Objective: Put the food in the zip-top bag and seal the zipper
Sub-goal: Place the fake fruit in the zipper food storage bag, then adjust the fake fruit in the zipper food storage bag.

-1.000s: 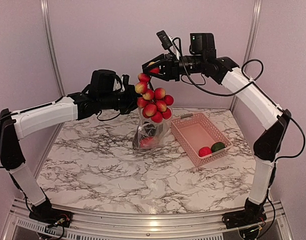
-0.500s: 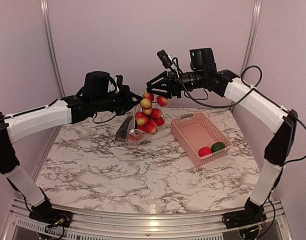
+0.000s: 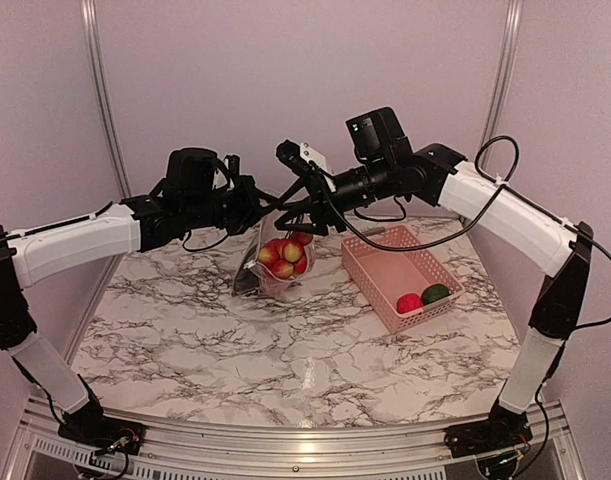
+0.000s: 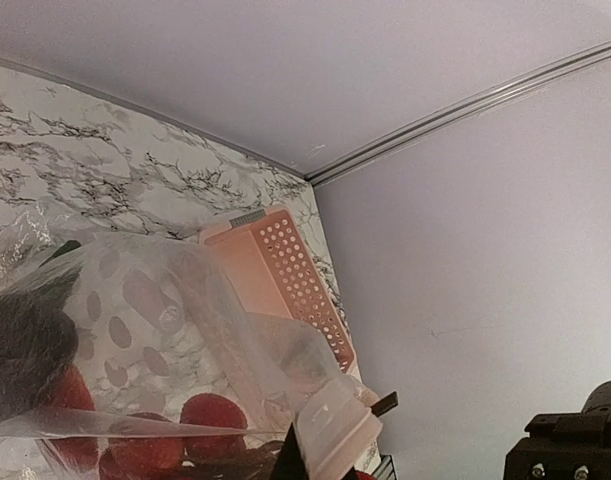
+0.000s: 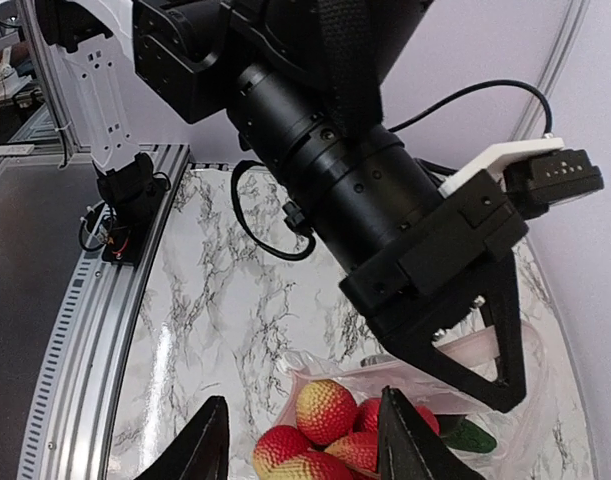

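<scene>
Marble surface (image 3: 235,340) below, and up at the action the left pincer (image 3: 257,207) is clamped tight on the top edge of the zip-top bag (image 3: 247,270), holding it up by that edge. The right pincer (image 5: 307,440) hangs just above the mouth, fingers spread with nothing between them. Inside the bag sit the red-yellow fruits (image 5: 325,410) beside something dark, so most of the food looks packed. But the pink basket (image 3: 380,245) off to the right holds a red piece (image 3: 409,303) and a green piece (image 3: 436,293), and the mouth stands open, sealing not yet done.
</scene>
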You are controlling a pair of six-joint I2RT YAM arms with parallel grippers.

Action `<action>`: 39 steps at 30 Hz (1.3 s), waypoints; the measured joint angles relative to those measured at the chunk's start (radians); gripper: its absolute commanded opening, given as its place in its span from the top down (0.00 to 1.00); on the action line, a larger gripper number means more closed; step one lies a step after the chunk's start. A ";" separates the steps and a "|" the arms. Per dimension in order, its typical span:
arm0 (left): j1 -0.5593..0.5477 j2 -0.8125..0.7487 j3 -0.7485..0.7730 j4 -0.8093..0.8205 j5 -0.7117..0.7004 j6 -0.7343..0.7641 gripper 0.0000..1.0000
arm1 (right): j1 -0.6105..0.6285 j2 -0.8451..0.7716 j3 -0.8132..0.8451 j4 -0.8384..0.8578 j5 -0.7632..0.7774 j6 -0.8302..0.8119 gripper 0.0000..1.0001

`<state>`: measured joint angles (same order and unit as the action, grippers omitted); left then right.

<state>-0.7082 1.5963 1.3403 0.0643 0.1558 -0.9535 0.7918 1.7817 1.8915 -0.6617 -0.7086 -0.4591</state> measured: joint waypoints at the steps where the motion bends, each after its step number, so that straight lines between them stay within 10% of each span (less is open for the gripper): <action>1: 0.000 0.000 -0.004 0.000 0.000 0.000 1.00 | -0.009 -0.005 -0.005 0.008 0.029 0.008 0.53; 17: 0.002 0.000 -0.025 0.022 0.020 0.017 1.00 | -0.134 0.006 -0.060 0.046 0.193 0.066 0.54; 39: 0.002 0.000 -0.039 0.029 0.027 0.018 1.00 | -0.132 0.079 -0.060 0.039 0.092 0.076 1.00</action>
<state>-0.7067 1.5963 1.3010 0.0933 0.1829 -0.9356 0.6598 1.8606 1.8317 -0.6228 -0.6163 -0.3828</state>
